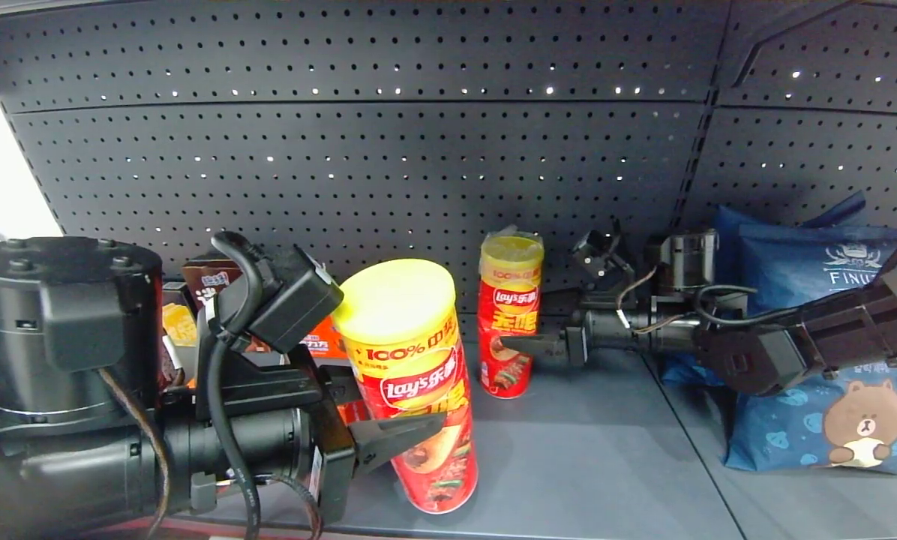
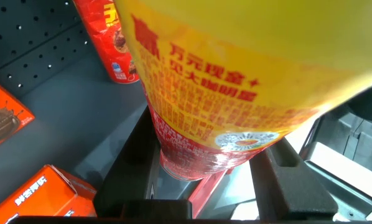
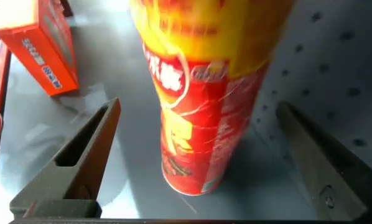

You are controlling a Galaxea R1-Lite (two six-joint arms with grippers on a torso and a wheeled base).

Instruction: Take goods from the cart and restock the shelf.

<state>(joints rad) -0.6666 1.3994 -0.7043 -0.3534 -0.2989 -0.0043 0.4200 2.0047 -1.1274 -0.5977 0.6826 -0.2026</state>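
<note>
The tall yellow-lidded red cardboard crisp tube (image 1: 411, 375), clamped tilted in the left gripper (image 1: 407, 442) at the front edge of the grey metal shelf (image 1: 606, 450), could topple if released leaning. The smaller red crisp tube (image 1: 507, 315) stands farther back between the wide-spread fingers of the right gripper (image 3: 198, 112) (a nudge would tip it). A dark pegboard wall (image 1: 418, 150) stands behind.
</note>
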